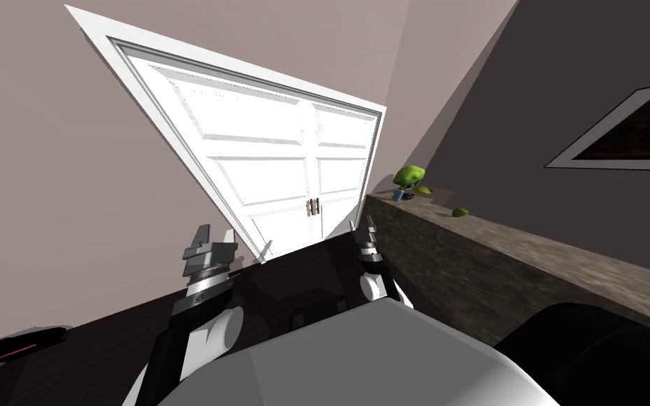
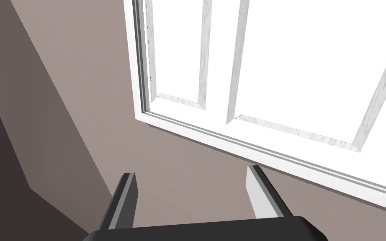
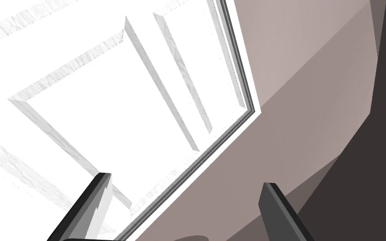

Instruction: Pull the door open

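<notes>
The left tool (image 1: 215, 234) hung with blades apart and empty, the shut white door (image 1: 274, 162) stood ahead of both tools, its brown handles (image 1: 313, 206) nearer the right tool (image 1: 363, 224), likewise spread, so the approach seemed underway, with reaching and clamping a handle next.

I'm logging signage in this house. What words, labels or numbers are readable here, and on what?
None readable. The white double door, its brown handles and the ledge bear no writing.
A small mark on the left forearm is too small to read.
</notes>
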